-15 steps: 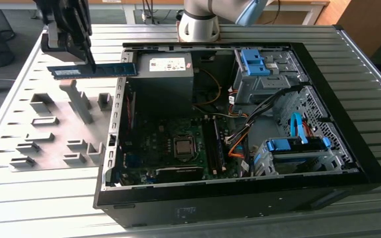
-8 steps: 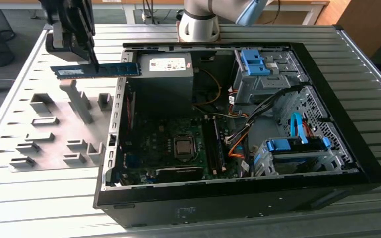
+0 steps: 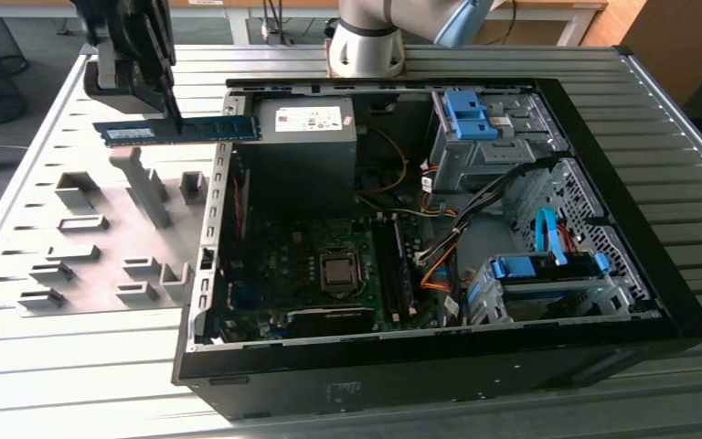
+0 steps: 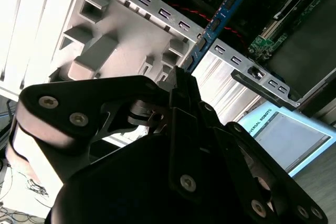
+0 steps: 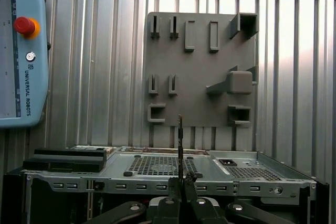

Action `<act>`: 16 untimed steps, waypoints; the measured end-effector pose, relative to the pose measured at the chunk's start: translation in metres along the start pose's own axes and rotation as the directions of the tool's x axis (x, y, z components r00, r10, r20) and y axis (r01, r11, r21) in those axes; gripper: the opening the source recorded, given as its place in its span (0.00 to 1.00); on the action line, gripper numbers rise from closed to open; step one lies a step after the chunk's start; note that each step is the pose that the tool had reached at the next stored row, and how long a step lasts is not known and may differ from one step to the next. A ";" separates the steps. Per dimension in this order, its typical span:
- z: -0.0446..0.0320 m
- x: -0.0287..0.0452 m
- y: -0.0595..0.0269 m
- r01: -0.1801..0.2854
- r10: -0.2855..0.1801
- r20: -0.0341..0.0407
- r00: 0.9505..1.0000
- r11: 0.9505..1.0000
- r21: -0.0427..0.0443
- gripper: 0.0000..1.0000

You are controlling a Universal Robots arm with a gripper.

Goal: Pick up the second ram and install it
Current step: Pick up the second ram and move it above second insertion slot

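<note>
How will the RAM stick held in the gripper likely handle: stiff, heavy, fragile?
The RAM stick looks stiff: it juts level from the gripper without sagging. Probably light, being very thin edge-on in the first wrist view. Its exposed chips suggest it is fragile if squeezed hard.

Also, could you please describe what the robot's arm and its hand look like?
The arm is made of round, silver-grey sections, with a light blue cap on one joint. The hand is black all over: flat linkage bars pinned with silver screws, tapering to two slim fingers. I see no loose cables on it.
</note>
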State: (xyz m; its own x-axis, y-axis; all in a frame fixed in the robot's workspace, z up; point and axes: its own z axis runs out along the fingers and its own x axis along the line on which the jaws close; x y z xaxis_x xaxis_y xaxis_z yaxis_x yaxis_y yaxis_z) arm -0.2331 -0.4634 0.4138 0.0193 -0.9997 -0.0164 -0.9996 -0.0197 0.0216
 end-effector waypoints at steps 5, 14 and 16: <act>-0.0001 0.0001 -0.0037 0.000 0.000 0.000 1.000 1.000 0.000 0.14; -0.0005 0.0004 -0.0197 0.000 0.000 0.000 1.000 1.000 0.000 0.14; -0.0005 0.0005 -0.0240 0.000 0.000 0.000 1.000 1.000 0.000 0.14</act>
State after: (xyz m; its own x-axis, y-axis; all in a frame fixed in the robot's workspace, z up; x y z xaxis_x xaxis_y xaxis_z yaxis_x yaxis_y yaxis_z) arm -0.2091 -0.4634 0.4138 0.0193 -0.9997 -0.0163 -0.9996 -0.0197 0.0216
